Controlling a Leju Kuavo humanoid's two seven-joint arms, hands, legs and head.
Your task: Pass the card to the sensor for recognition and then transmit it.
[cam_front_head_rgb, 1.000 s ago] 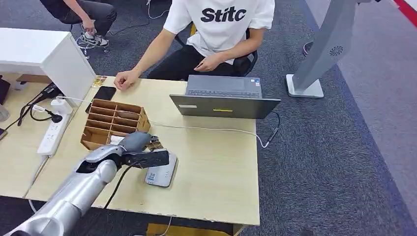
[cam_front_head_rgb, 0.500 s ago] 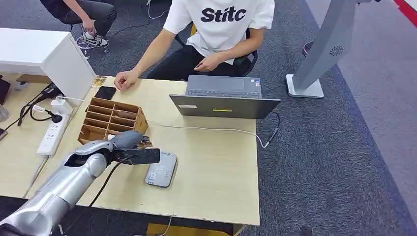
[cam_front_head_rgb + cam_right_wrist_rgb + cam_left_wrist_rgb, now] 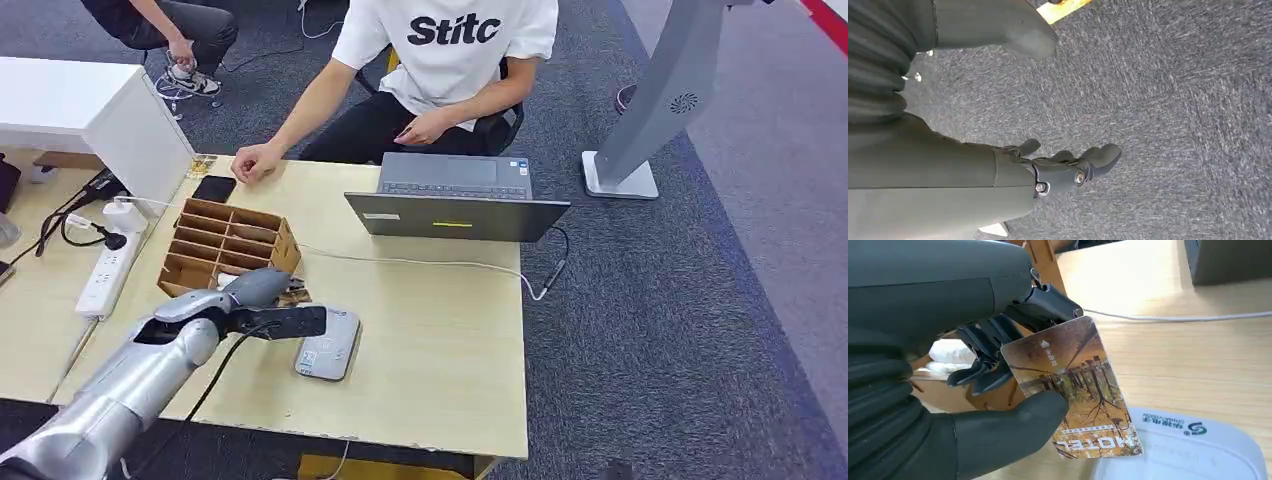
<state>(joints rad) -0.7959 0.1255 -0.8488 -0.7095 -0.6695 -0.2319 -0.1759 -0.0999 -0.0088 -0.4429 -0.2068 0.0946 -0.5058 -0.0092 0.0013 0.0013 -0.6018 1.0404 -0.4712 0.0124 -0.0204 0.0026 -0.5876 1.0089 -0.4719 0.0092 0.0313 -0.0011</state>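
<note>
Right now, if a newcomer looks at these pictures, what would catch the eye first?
First the left hand, pinching a brown hotel card above the white sensor on the table. Next, the person in a white shirt seated across it, behind the grey laptop.

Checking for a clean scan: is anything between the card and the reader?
Nothing: in the left wrist view the card hangs over the white reader.
</note>
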